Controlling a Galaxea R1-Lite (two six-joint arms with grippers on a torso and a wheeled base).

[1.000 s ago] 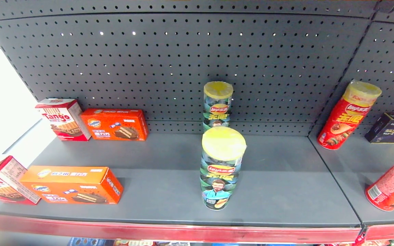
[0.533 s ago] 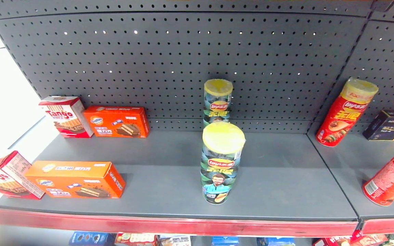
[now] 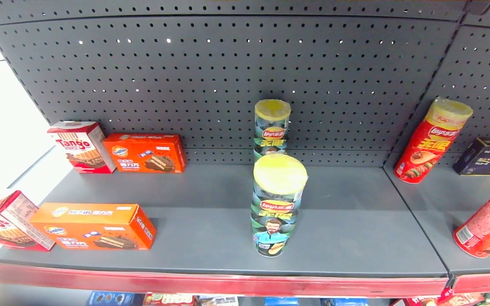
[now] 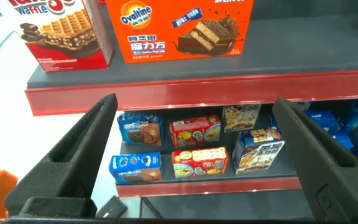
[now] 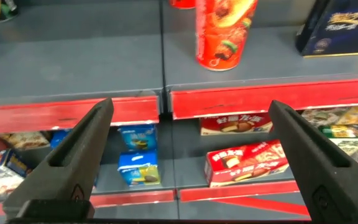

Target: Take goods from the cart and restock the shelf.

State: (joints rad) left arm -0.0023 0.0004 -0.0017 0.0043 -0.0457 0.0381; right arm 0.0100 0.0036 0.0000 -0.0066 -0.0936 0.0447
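A grey shelf (image 3: 211, 238) with a red front lip carries two green chip cans, one near the front (image 3: 277, 204) and one at the back (image 3: 272, 127). On its left lie two orange boxes (image 3: 94, 227) (image 3: 145, 153) and two wafer boxes (image 3: 81, 146) (image 3: 7, 223). My left gripper (image 4: 194, 102) is open in front of the red lip, below the front orange box (image 4: 179, 28). My right gripper (image 5: 191, 104) is open before the neighbouring bay, below a red chip can (image 5: 224, 31). Neither holds anything.
The right bay holds two red chip cans (image 3: 434, 140) (image 3: 487, 225) and a dark box (image 3: 489, 161). A perforated back panel (image 3: 211, 76) closes the shelf. The lower shelf carries several small snack boxes (image 4: 194, 149) (image 5: 244, 163). Bare shelf lies either side of the green cans.
The head view has shifted slightly. Nothing on the shelf has moved.
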